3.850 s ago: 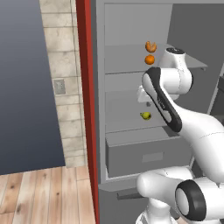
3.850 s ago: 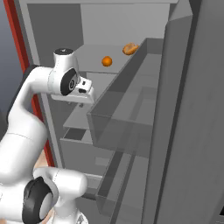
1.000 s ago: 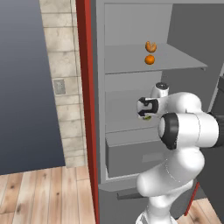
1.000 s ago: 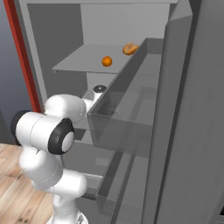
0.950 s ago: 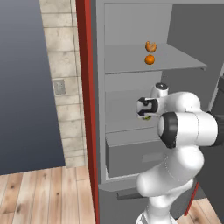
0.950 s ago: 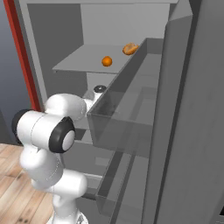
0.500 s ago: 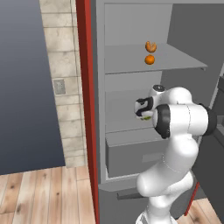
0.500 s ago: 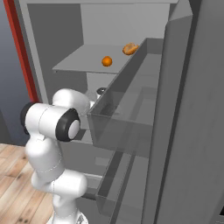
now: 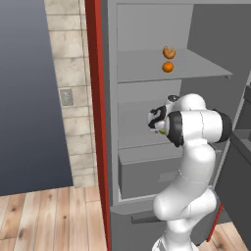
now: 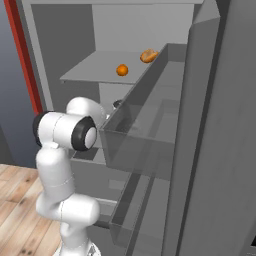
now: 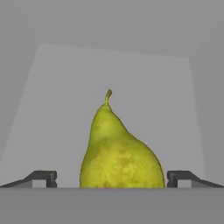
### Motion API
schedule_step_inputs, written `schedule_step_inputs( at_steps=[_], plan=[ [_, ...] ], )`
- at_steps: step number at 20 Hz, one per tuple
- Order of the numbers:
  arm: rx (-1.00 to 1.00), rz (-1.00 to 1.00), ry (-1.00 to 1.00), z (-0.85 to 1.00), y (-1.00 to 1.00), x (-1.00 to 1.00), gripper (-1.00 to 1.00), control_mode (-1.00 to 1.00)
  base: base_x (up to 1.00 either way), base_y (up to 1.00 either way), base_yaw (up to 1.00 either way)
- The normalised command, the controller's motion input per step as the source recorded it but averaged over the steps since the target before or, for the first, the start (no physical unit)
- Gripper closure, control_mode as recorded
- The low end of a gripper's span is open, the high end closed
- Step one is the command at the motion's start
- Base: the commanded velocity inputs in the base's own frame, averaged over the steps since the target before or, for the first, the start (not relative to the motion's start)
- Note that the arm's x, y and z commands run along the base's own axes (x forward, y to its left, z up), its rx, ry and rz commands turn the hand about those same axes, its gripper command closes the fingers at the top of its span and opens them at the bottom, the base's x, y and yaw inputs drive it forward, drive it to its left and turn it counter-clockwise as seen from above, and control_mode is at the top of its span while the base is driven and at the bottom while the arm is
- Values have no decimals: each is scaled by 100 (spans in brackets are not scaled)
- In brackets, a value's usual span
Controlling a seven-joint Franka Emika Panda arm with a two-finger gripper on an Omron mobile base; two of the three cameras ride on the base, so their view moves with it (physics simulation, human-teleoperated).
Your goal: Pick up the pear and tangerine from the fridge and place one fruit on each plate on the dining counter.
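Note:
The yellow-green pear lies on its side on the fridge's middle shelf, right in front of my hand. My gripper is open, with one fingertip on each side of the pear and a gap left to both. From the left base view, the gripper reaches into the grey fridge, and a sliver of the pear shows under it. The orange tangerine lies on the shelf above. The plates and the dining counter are out of view.
An orange-brown crescent pastry sits behind the tangerine. A grey drawer lies under the middle shelf. The open fridge door with its bins stands close on the right. A red side panel borders the fridge on the left.
The arm has dropped from the upper shelf's height and pushed the hand deeper onto the middle shelf, toward the pear. The jaws have stayed open.

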Motion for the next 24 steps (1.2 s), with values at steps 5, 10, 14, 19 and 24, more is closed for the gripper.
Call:
schedule_step_inputs(
  at_steps=[5,10,14,19,24],
  plan=[
    [0,0,0,-11,-2,14,-100,-100,0,0,0],
    [0,0,0,-20,-5,0,-100,-100,0,0,0],
    [-1,1,-1,-17,0,6,100,-100,0,0,0],
    [0,3,-2,-10,-2,-6,100,-100,0,0,0],
    [2,2,-2,15,2,-64,100,-100,0,0,0]
  ],
)
